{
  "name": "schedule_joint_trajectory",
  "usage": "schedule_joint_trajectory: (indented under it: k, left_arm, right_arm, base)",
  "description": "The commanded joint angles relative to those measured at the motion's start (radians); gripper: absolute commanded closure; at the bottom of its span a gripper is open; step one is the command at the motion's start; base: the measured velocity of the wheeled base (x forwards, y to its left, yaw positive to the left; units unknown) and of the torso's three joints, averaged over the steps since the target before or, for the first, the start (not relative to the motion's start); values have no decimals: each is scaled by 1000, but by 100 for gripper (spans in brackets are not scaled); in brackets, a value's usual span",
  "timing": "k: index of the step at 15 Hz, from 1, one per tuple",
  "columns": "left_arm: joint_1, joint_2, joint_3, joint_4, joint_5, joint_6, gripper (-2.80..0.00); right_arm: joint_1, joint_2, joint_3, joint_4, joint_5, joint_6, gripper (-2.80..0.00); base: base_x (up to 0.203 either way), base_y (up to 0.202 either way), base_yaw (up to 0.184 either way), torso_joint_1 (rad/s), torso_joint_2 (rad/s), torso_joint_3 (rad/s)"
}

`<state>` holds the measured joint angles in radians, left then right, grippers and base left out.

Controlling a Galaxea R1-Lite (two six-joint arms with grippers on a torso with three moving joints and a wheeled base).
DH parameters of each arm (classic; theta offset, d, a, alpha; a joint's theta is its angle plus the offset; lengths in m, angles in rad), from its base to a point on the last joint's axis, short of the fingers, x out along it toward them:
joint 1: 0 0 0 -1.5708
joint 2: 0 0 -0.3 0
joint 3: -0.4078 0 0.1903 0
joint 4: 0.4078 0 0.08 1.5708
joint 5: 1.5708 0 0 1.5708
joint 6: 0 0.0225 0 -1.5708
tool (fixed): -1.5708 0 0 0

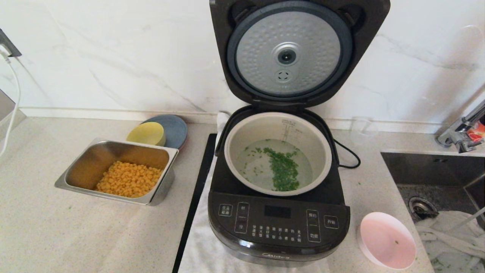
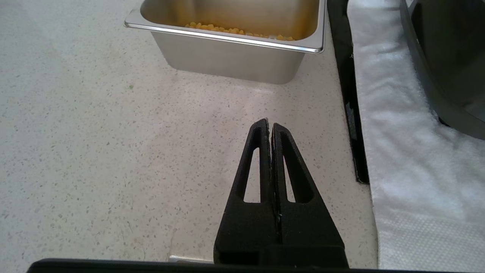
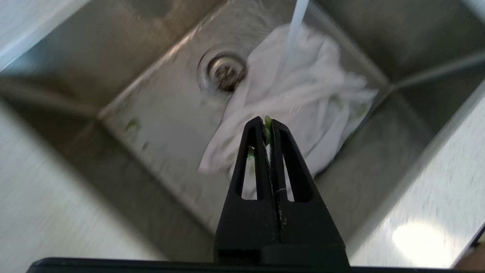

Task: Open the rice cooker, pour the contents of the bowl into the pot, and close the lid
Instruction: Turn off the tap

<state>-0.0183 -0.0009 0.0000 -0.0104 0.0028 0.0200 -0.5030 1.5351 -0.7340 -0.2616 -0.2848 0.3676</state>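
The black rice cooker [image 1: 278, 223] stands on the counter with its lid [image 1: 290, 53] swung up, showing the dimpled silver underside. Inside, the grey-beige pot [image 1: 257, 129] holds water and the chopped green contents [image 1: 282, 170]. The pale pink bowl [image 1: 386, 240] sits on the counter to the cooker's right, empty but for a green speck. Neither arm shows in the head view. My right gripper [image 3: 267, 123] hangs shut above the sink, a few green scraps stuck at its tips. My left gripper [image 2: 269, 123] is shut and empty over bare counter, short of the corn tray.
A steel tray [image 1: 75, 167] of corn sits left of the cooker, with a yellow bowl [image 1: 146, 133] on a blue plate [image 1: 176, 129] behind it. At the right lies the sink [image 1: 435, 170] holding a white cloth [image 3: 303, 87], under a faucet [image 1: 460, 132]. A white towel [image 2: 398, 132] lies under the cooker.
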Motion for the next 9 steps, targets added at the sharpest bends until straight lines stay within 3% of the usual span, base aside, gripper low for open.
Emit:
schedule_joint_trajectory:
  k: [1,3,9]
  left_arm:
    - [0,-1,8,0,0,0,0]
    - [0,-1,8,0,0,0,0]
    - [0,-1,8,0,0,0,0]
  right_arm:
    - [-25,123,-2,-124,-42,-19,0]
    - [-29,169,2,-258,-99,-68,0]
    - [-21,250,-59,-332,-171,-77,0]
  base:
    - [0,0,0,0,0,0]
    - [0,0,0,0,0,0]
    - [0,0,0,0,0,0]
